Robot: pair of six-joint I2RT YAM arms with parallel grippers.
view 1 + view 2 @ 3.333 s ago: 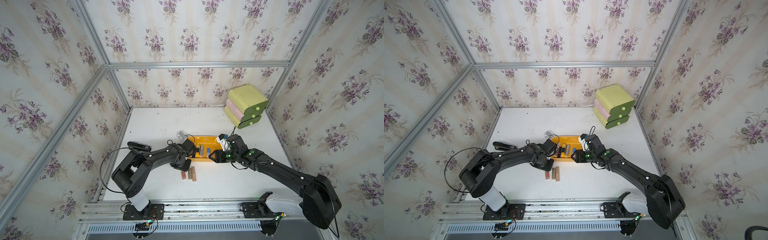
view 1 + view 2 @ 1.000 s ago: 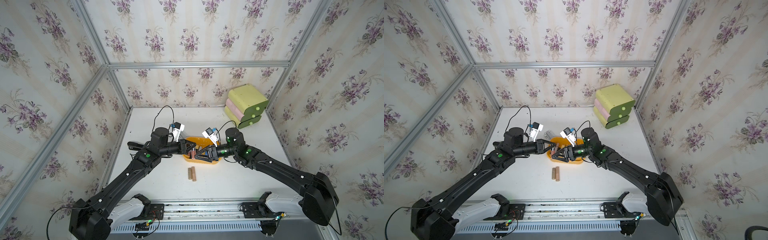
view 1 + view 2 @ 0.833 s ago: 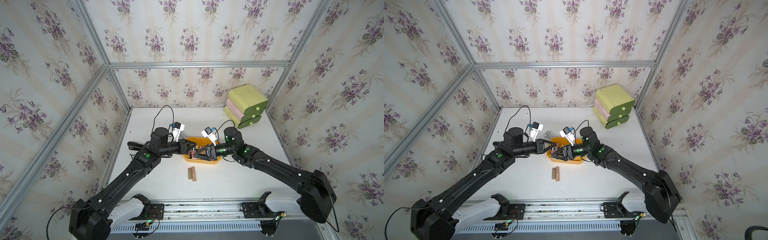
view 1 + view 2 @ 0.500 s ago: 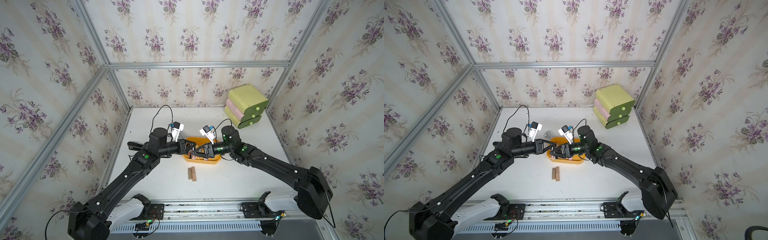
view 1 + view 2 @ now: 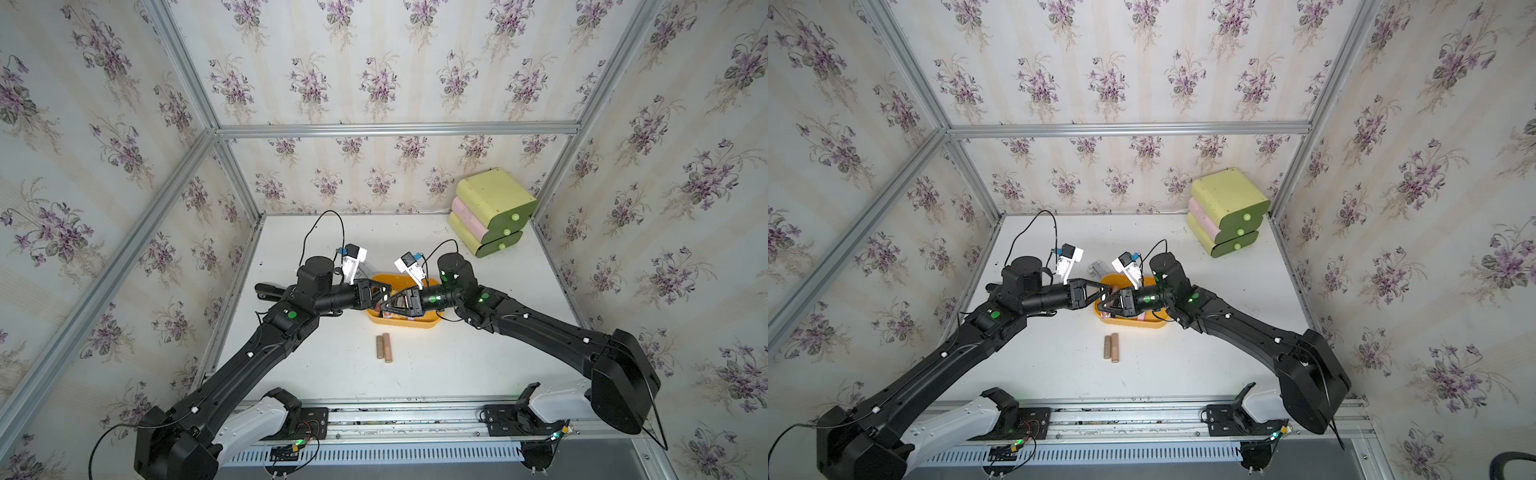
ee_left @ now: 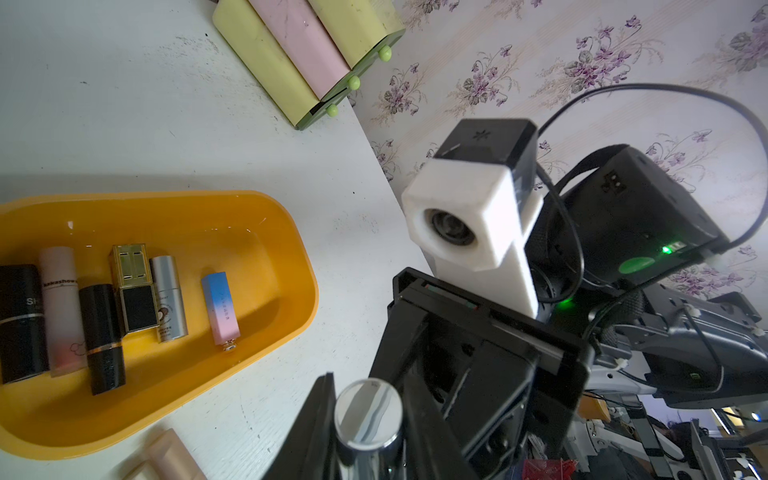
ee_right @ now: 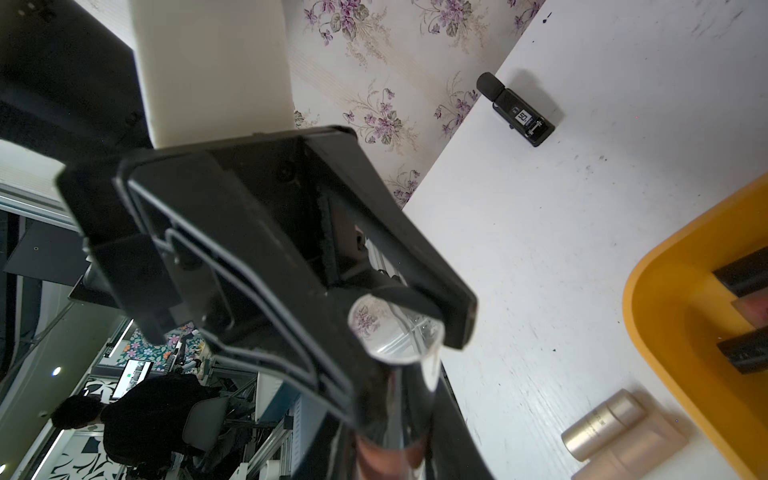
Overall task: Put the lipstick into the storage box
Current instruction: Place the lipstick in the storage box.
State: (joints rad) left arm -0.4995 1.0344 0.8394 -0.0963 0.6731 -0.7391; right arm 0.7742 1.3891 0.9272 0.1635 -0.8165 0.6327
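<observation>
we are looking at the two arms meeting tip to tip near the middle of the table (image 5: 457,365), by the left end of the storage box (image 5: 409,324). the right gripper (image 6: 366,415) is clamping down on the lipstick (image 7: 395,334), a chrome tube with a clear, glassy end cap. it is holding the tube roughly upright and raised off the table. the left gripper (image 7: 401,359) is facing it, its two fingers (image 7: 440,286) flanking the capped end. we are not able to tell whether they are pressing on the cap or standing just off it. in both top views the lipstick is showing at the box's left end, but we cannot tell whether it is hanging above the rim or just outside it. it is not lying in the box.

in the left wrist view the orange-yellow box is holding six other tubes (image 6: 137,286) side by side: two black, one pale pink, one gold-and-black, one silver, one blue fading to pink. two gold tubes (image 5: 384,347) are lying side by side, touching, just on the near-edge side of the box. the green-and-pink drawer unit (image 5: 490,212) is sitting in the far right corner. a small black device (image 7: 515,110) with a display is lying by the left edge.
</observation>
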